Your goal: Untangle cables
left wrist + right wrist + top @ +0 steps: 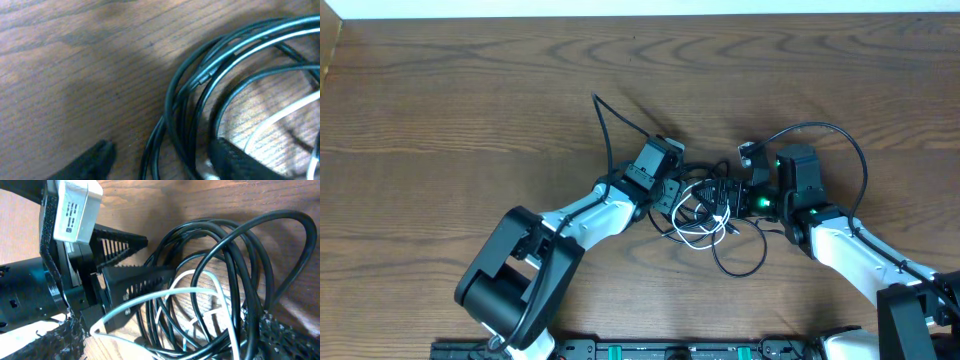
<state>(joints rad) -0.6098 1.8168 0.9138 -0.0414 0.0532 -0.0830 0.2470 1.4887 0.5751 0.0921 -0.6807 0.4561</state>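
Observation:
The cables lie in one tangle at the table's middle: black cords looped over each other with a thinner white cord threaded through. One black loop trails toward the front. My left gripper is at the tangle's left side, partly open, its fingers straddling a few black cords and closing on them. My right gripper is at the tangle's right side, open, its fingers set wide around black cords and the white cord. The left gripper's fingers show just across the tangle.
Thicker black wires fixed to the arms arc away from the tangle, one toward the back left and one in a loop at the right. Bare wooden table surrounds the tangle. The arm bases stand at the front edge.

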